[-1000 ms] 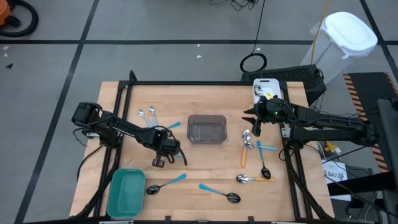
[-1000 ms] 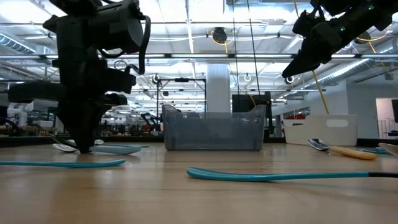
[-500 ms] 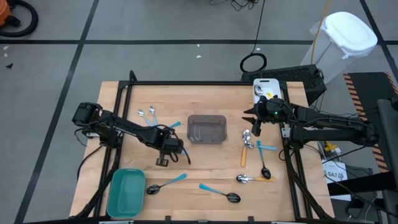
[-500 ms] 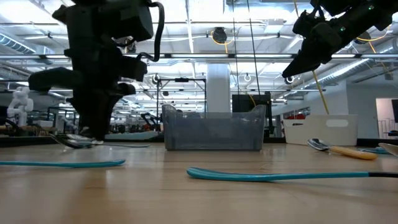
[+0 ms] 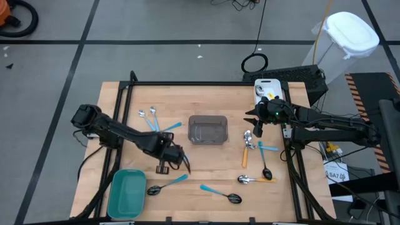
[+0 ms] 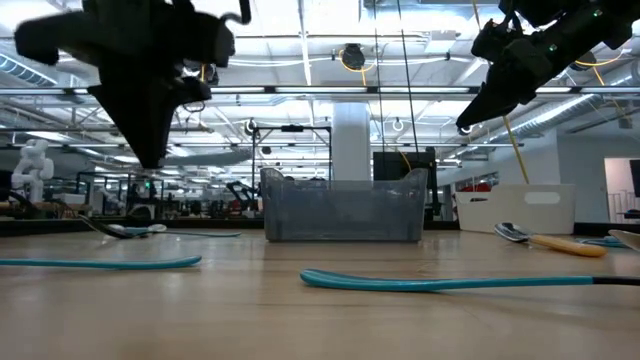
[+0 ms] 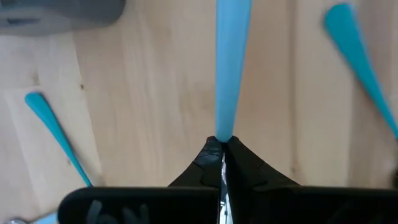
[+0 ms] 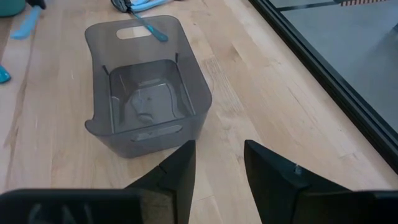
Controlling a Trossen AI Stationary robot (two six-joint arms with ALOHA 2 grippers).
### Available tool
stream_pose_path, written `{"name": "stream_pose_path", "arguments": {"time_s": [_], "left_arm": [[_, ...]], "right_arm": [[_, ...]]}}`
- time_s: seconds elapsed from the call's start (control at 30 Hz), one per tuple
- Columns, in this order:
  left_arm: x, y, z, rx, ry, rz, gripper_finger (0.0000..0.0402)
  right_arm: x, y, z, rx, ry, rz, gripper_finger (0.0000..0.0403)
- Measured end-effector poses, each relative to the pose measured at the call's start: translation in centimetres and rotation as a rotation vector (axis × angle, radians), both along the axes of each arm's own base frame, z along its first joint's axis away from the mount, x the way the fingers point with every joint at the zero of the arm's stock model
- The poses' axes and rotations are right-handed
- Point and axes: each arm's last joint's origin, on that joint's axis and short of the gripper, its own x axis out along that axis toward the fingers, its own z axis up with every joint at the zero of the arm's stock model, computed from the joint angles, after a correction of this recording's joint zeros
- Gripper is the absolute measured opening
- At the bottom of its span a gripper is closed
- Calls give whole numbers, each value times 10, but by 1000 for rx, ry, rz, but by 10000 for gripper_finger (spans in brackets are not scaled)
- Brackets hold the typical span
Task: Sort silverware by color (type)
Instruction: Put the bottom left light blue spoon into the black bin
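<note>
My left gripper (image 5: 164, 167) hangs above the table's near left, pointing down, shut on a spoon whose light-blue handle (image 7: 227, 68) sticks out past the fingertips. Its bowl is hidden. Other spoons lie flat: two silver ones (image 5: 147, 114) at the far left, two black-bowled ones with blue handles (image 5: 164, 184) (image 5: 220, 194) near the front, and several (image 5: 253, 156) at the right. A grey bin (image 5: 207, 130) stands mid-table. My right gripper (image 5: 254, 120) hovers open, right of the bin, with nothing between its fingers (image 8: 180, 168). My left gripper pinches the narrow end of the blue handle (image 7: 222, 132) between its two fingertips, coming from above and pointing down. The handle runs on away from the fingertips, widening toward its free end. In the low view the gripper (image 6: 150, 160) is well above the table.
A teal tray (image 5: 127, 194) sits at the near left corner. A white container (image 6: 515, 208) stands at the far right. Bare wood lies between the bin and the front spoons.
My left gripper has risen from the tabletop and moved a little toward the near edge, staying shut.
</note>
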Motion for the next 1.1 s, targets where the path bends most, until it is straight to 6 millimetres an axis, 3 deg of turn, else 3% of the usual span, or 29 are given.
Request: {"name": "stream_pose_path", "arguments": {"time_s": [0.5,1.1], "left_arm": [[-13,-31,2,40,-15,-13,1],[-7,-17,2,99,-32,-26,1]], "right_arm": [[2,-1,4,-35,-39,14,132],[2,-1,2,-17,-32,5,132]]}}
